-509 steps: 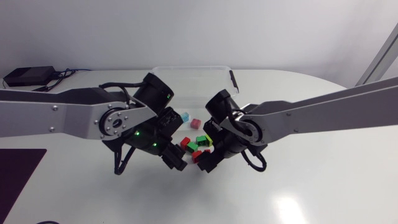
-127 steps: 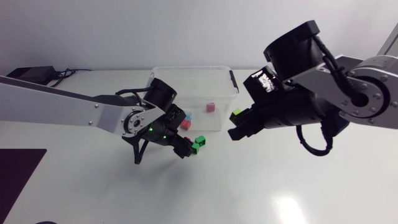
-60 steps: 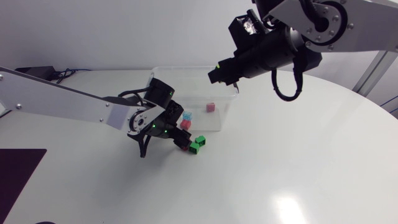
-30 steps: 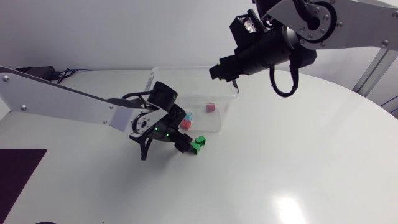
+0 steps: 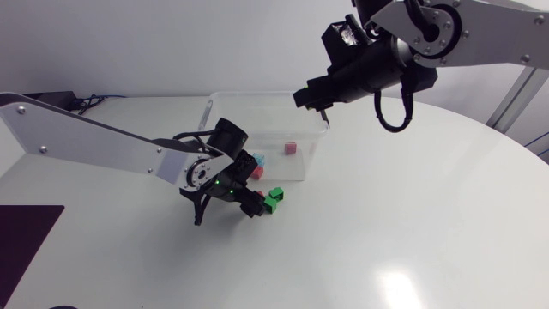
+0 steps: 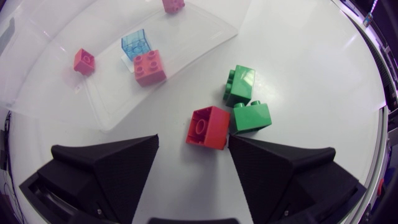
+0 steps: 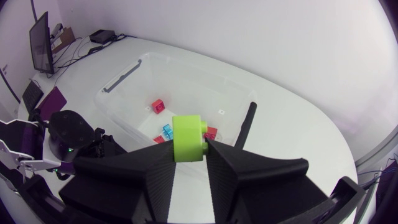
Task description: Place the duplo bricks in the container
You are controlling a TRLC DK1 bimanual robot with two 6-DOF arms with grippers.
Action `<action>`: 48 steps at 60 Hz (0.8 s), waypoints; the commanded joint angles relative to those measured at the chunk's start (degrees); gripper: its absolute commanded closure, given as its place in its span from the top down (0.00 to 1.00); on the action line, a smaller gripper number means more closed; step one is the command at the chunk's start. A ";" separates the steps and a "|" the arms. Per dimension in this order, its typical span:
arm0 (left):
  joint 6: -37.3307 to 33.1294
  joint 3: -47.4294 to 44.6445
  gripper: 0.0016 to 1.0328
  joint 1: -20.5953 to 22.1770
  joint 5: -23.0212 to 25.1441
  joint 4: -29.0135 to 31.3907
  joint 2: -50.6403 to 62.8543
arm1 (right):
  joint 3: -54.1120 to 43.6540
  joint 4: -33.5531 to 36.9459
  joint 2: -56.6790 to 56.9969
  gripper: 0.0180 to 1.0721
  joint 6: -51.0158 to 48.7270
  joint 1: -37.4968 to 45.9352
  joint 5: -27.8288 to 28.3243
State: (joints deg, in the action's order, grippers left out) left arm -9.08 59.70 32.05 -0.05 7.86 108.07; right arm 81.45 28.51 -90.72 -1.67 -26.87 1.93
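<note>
Two grips noted: your right gripper point(image 7: 189, 148), upper centre of the head view, is clamped on a lime brick point(image 7: 188, 137) above the container point(image 5: 225, 96); left gripper point(image 6: 193, 142) stands wide, red brick point(image 6: 208, 127) between its fingers.

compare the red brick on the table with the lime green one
The red brick lies on the table; the lime green brick is held aloft. The left gripper is open around the red brick; the right gripper is shut on the lime green brick. Neither is in the container.
</note>
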 commanded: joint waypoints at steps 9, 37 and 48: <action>-1.29 2.35 0.76 0.38 0.23 0.58 2.76 | 1.96 0.05 -0.95 0.24 0.97 0.24 0.44; -1.47 3.40 0.27 1.17 0.32 -0.30 4.87 | 6.70 -0.91 -8.25 0.24 0.88 0.86 0.53; -1.20 0.41 0.24 1.26 0.58 -0.04 0.03 | 9.69 -1.44 -15.37 0.64 1.06 1.47 0.09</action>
State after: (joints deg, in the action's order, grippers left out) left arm -9.30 62.04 33.08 -0.01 7.81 111.33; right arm 89.36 27.62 -102.39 -1.67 -26.09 2.17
